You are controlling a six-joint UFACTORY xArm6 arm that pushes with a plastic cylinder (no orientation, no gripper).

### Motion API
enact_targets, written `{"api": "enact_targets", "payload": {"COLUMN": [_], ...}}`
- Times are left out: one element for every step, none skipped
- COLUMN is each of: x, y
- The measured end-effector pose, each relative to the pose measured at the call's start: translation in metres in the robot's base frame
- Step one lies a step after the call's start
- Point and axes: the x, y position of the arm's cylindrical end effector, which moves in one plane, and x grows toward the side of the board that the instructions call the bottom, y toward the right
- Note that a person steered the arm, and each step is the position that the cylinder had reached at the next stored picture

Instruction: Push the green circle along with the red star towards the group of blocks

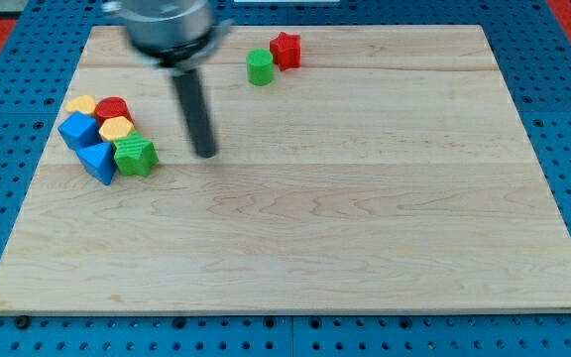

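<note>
You have a pale wooden board (pixel 365 248) lying on a blue pegboard. My tip (pixel 205 153) is a bare rod with no jaws to open or close, and it rests between the two sets of blocks. The green circle (pixel 259 67) and red star (pixel 285 50) sit near the view's top, up and right of my tip, touching or nearly so. The group of blocks (pixel 107 137) lies to its left. You need the tip beyond the star, on its right.

- End effector tip (pixel 205 153) down on the table (pixel 365 248).
- Green circle (pixel 259 67) and red star (pixel 285 50) up-right of it, touching.
- Green star (pixel 135 156) just left.
</note>
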Motion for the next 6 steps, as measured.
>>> {"api": "enact_targets", "payload": {"x": [-0.066, -0.123, -0.169, -0.186, -0.141, -0.117], "y": [0.081, 0.151, 0.145, 0.098, 0.026, -0.033]}}
